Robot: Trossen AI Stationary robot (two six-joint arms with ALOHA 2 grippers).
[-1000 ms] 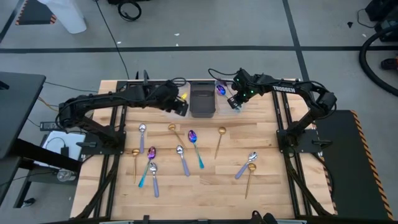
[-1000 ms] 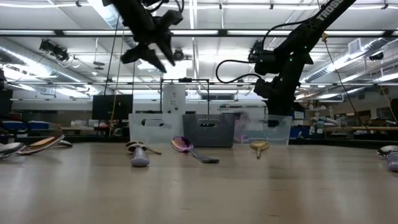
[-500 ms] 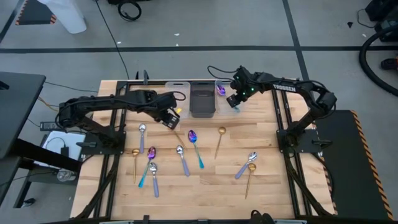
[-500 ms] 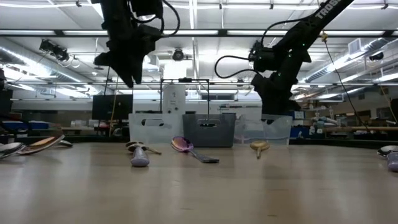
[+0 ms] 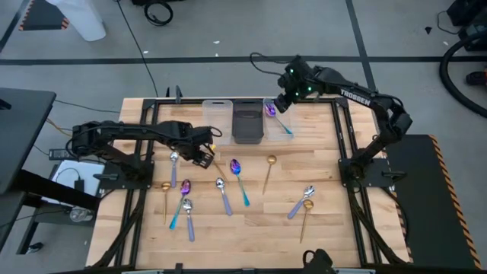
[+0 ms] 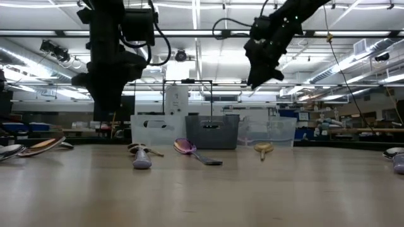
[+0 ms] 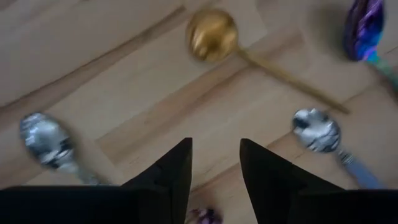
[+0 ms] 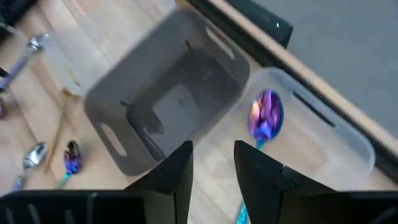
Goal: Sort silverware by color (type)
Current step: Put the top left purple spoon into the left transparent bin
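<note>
Biggest worry is the clutter on the pale wooden slatted table (image 5: 319, 160). The near rows are a jumble: a lavender-handled spoon with a silver bowl (image 5: 188, 217) lies right against a teal-handled spoon with an iridescent purple bowl (image 5: 183, 199), and another silver-and-lavender spoon (image 5: 301, 202) sits touching an all-gold spoon (image 5: 307, 215) near the right side. If a gripper comes down on either pair, I reckon it drags the neighbour along or pinches two at once, and then the wrong type could land in a bin.

Further in, the left gripper (image 5: 204, 156) hangs low over the middle-left of the table, fingers (image 7: 166, 177) parted with nothing between them. The left wrist view shows bare wood between the tips, a gold spoon with a round bowl (image 7: 214, 35) ahead and silver bowls off to both sides, so a slightly off descent probably just nudges one instead of catching it.

At the far edge, the right gripper (image 5: 284, 100) is raised above the clear plastic bin (image 5: 275, 125), arm reaching in from the right, jaws apart and empty. A purple-bowled teal spoon (image 8: 266, 117) lies inside that bin, next to the dark grey plastic bin (image 8: 168, 106). The arm looks clear of the bins, so tipping one seems unlikely.
</note>
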